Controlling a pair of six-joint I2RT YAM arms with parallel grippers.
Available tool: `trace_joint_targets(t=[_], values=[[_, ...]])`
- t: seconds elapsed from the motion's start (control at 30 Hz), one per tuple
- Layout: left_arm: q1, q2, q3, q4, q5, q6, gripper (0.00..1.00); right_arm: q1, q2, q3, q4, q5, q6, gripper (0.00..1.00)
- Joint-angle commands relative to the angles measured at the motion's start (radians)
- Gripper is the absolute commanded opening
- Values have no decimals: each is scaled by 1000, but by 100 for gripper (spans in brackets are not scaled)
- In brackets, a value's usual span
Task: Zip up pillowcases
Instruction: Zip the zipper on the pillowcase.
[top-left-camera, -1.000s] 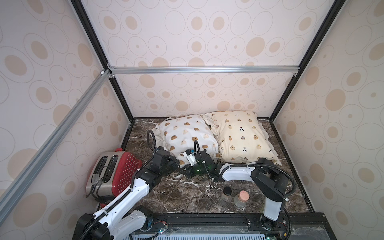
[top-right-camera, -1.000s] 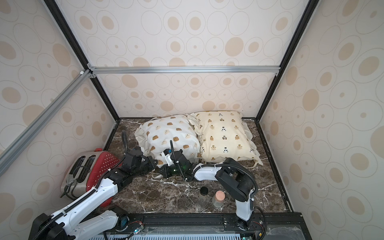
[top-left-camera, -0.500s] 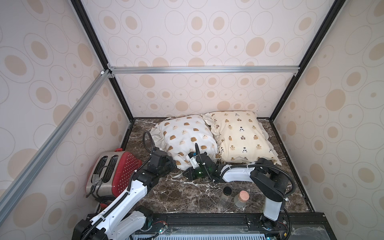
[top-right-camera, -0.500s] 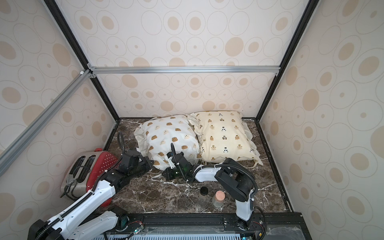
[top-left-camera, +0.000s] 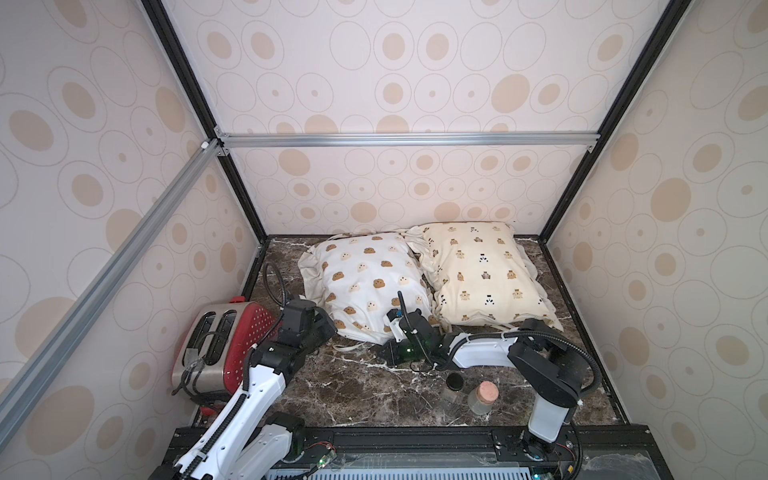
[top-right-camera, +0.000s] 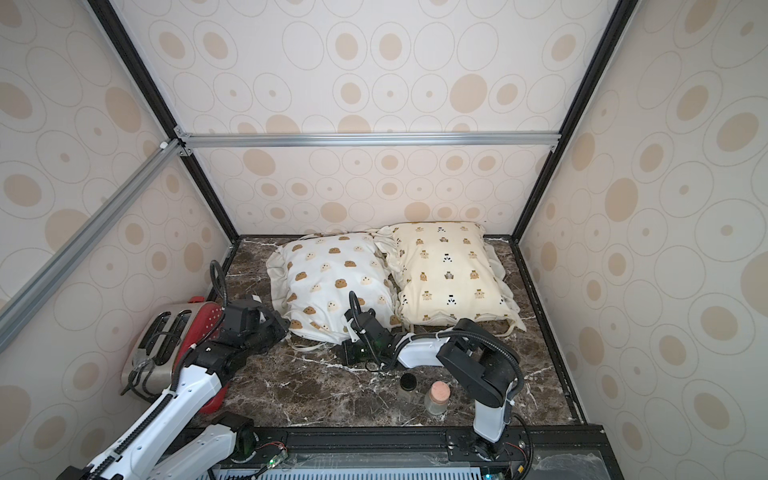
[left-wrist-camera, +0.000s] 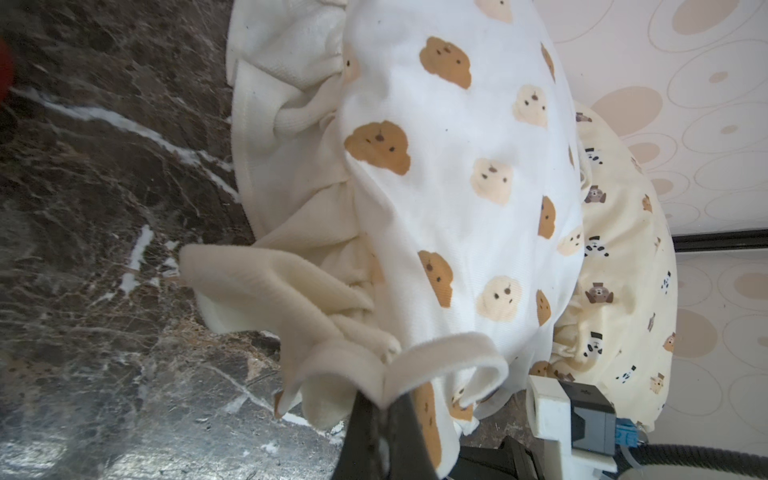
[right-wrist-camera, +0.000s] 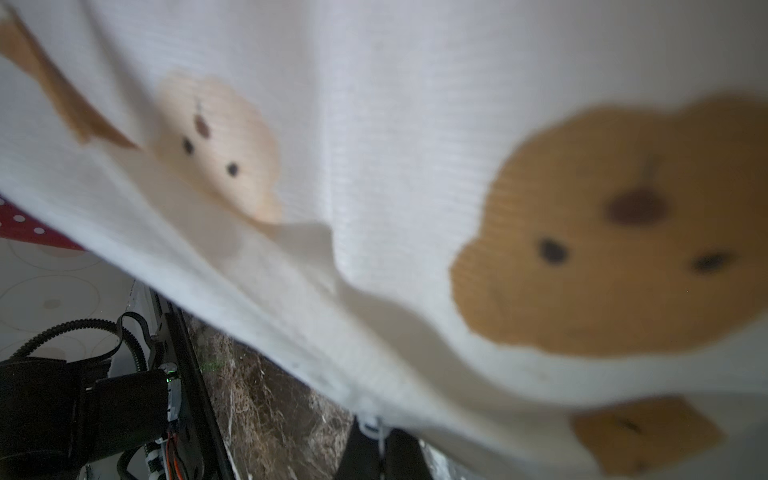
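I see a white ruffled fabric pillowcase (top-left-camera: 365, 270) with brown and cream blob faces, a cream-yellow ruffled fabric pillowcase (top-left-camera: 478, 274) with brown bears and black-and-white pandas, a dark brown white-veined marble tabletop (top-left-camera: 353, 386), a red white-dotted toaster (top-left-camera: 243, 328).

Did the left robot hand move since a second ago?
Yes. The left gripper, pinching the white pillowcase, slid toward the red toaster.

Cannot make out which part of the blurred white pillowcase (right-wrist-camera: 374, 124) sits pinched in the right gripper (right-wrist-camera: 380, 449), itself cut off by the right wrist view's edge.
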Motion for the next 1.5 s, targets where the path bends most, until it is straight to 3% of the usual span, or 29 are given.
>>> trace_joint_targets(t=[0.0,0.1,0.23,0.43,0.6,0.73,0.93,1.07,1.17,1.33,1.47], values=[[11,19,8,57,64,15,0,-1,-19,-2,-21,6,11,0],[-4,57,-16,111,158,15,0,3,-14,10,-20,4,9,0],[-79,66,2,25,86,47,0,5,-15,22,-39,7,-3,0],[-112,57,1,-6,-20,21,28,6,-11,17,-12,-6,-16,0],[-112,149,76,-37,-28,91,53,6,-12,23,-18,2,-20,0],[-114,192,137,-129,-94,140,60,6,-16,16,-11,8,-24,0],[-121,90,153,-266,-213,138,70,6,-12,21,-21,7,-27,0],[-151,9,154,-268,-185,60,70,5,-3,28,-31,5,-34,0],[-252,-43,85,-107,-165,-46,73,4,-1,29,-33,7,-33,0],[-403,33,68,5,-214,-181,78,4,0,28,-33,8,-28,0],[-417,75,-14,161,-224,-280,80,5,-1,18,-18,7,-24,0]])
